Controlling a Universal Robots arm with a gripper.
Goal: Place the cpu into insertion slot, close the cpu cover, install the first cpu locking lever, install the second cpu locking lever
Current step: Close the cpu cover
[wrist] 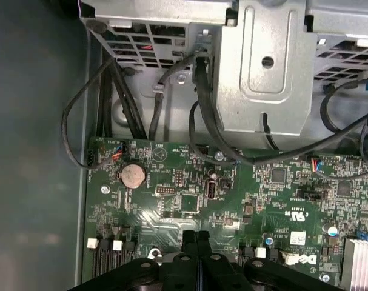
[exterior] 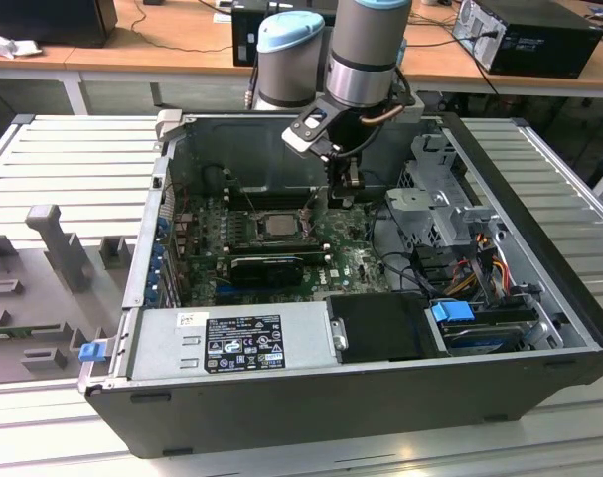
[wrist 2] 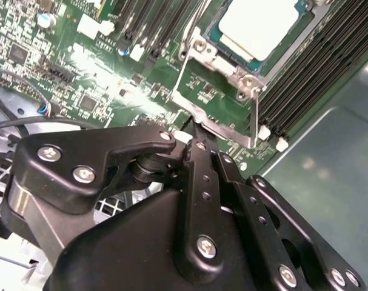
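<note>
The gripper [wrist: 196, 235], fingers [wrist: 188, 244] pressing together on nothing, is hovering at the free edge of the cpu cover [wrist 2: 181, 76], which is standing swung open beside the seated cpu [wrist 2: 256, 24]. Memory slots [wrist 2: 317, 73] are running alongside. The drive cage [exterior: 438, 191] and black cables [wrist: 106, 97] are crowding the exterior view's right.

Exterior view is evenly lit from overhead; the case [exterior: 380, 407] interior goes dim under my arm [exterior: 366, 50]. Second wrist view: the cpu [wrist 2: 256, 24] blows out white and glare streaks the motherboard [wrist 2: 105, 57]. First wrist view is dim with soft shadows.
</note>
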